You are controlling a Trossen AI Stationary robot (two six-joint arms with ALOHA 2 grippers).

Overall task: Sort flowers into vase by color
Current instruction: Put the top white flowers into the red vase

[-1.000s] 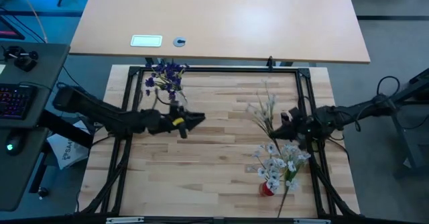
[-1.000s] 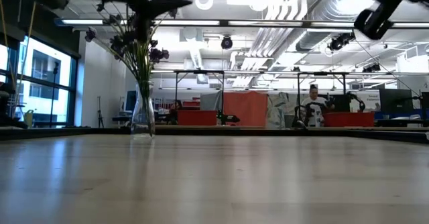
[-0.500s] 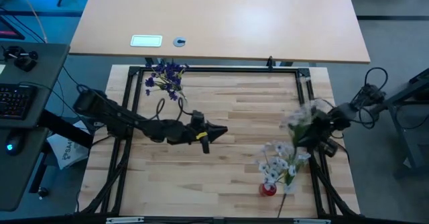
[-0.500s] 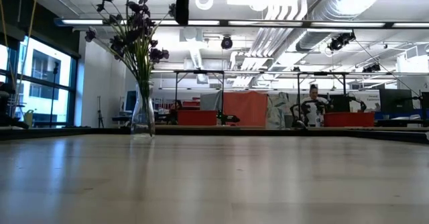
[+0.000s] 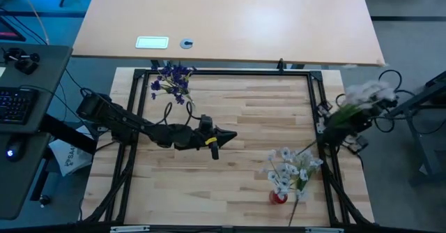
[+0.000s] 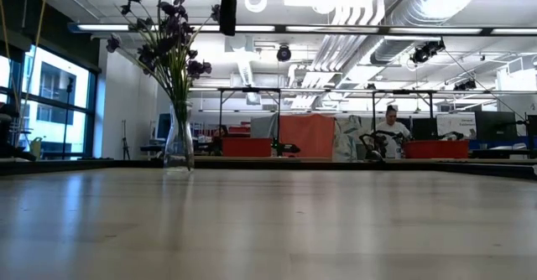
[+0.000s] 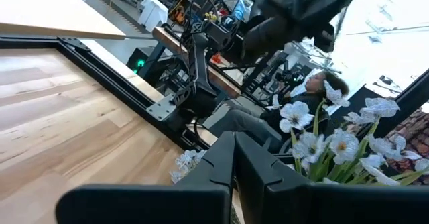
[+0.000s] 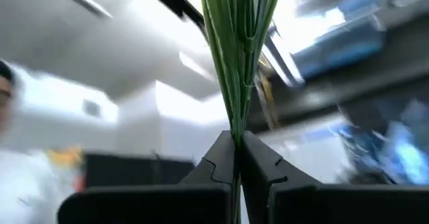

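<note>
White spray (image 5: 365, 93) stems pinched in R claw (image 8: 236, 142), prob upright.

One vase (image 5: 169, 80) at table's far-left corner, other vase (image 5: 279, 196) near-right, both w/ flowers.

A wooden table (image 5: 230, 114) carries a purple-flower vase (image 5: 172, 81) and a white-flower vase (image 5: 280, 193).

The white spray (image 5: 366, 93) at three o'clock off the tabletop (image 5: 230, 184) is a motion blur; its blooms cannot be told apart. In the right wrist view its stems (image 8: 236, 56) run past the edge, the background smeared.
</note>
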